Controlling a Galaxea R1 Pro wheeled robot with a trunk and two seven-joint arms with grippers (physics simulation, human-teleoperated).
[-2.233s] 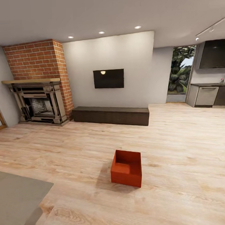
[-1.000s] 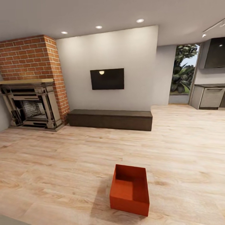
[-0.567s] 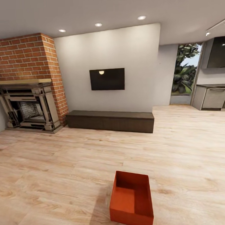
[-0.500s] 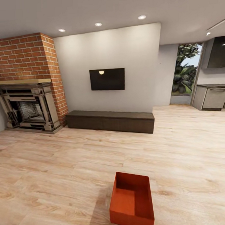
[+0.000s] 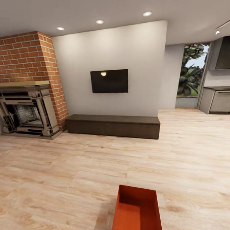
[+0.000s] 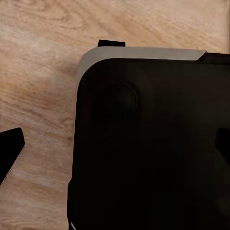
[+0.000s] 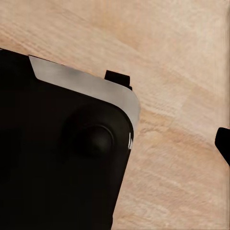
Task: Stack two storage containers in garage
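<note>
I see one storage container low in head view, centre, on light wood plank floor of living room, open top up, cut by frame edge. Beyond it, well apart: long dark low cabinet against wall, TV above it, brick fireplace to left. Wrist views: dark robot body over planks, a black fingertip at frame edge. Cannot tell either gripper's state, open or closed.
</note>
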